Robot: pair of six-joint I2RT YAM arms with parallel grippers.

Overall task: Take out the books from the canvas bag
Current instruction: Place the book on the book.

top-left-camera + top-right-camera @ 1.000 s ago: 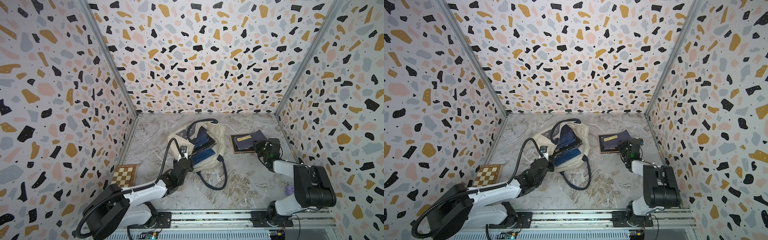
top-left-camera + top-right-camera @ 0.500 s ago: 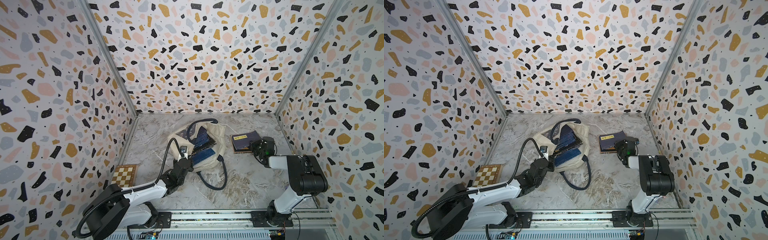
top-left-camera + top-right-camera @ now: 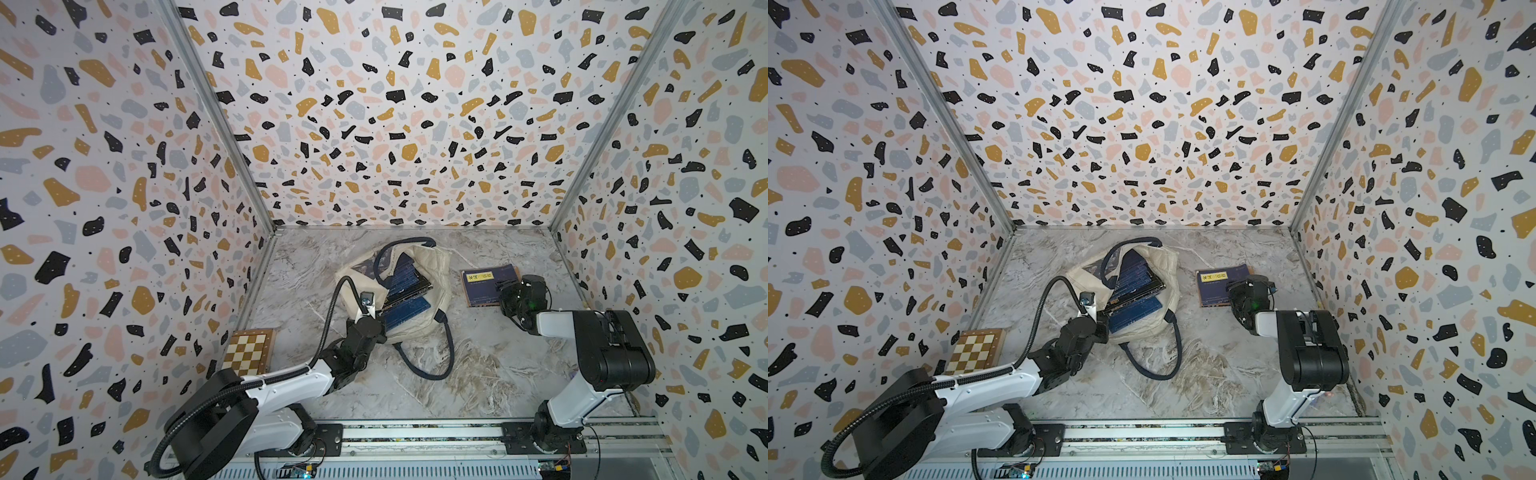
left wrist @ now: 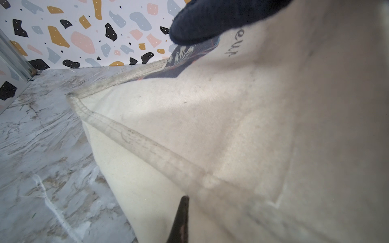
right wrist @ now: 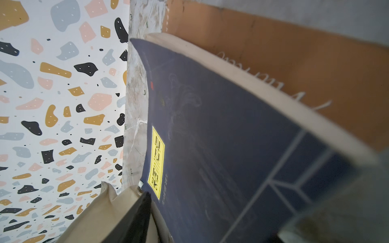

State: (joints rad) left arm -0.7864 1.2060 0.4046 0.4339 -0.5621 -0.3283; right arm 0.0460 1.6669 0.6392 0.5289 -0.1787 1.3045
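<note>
The cream canvas bag (image 3: 436, 270) (image 3: 1167, 270) lies slumped mid-table with its mouth open. Several navy books (image 3: 405, 286) (image 3: 1138, 284) stick out of it. My left gripper (image 3: 374, 318) (image 3: 1100, 320) is shut on the bag's near edge; in the left wrist view one dark finger (image 4: 182, 216) shows against the cloth (image 4: 231, 126). To the right, a navy book with a yellow label (image 3: 484, 286) (image 3: 1214, 286) (image 5: 210, 147) lies on an orange-brown cover (image 5: 273, 52). My right gripper (image 3: 505, 286) (image 3: 1235, 286) (image 5: 221, 214) is open at its near edge, fingers either side.
A brown-and-cream chessboard box (image 3: 249, 351) (image 3: 976, 351) sits by the left wall. The bag's navy handle (image 3: 440, 361) (image 3: 1167, 365) loops over the table toward the front. Patterned walls close in on three sides, and a rail runs along the front.
My right gripper has opened and let go of the yellow-labelled book, which now lies flat; its wrist shifted slightly left. The left arm and the bag have not moved.
</note>
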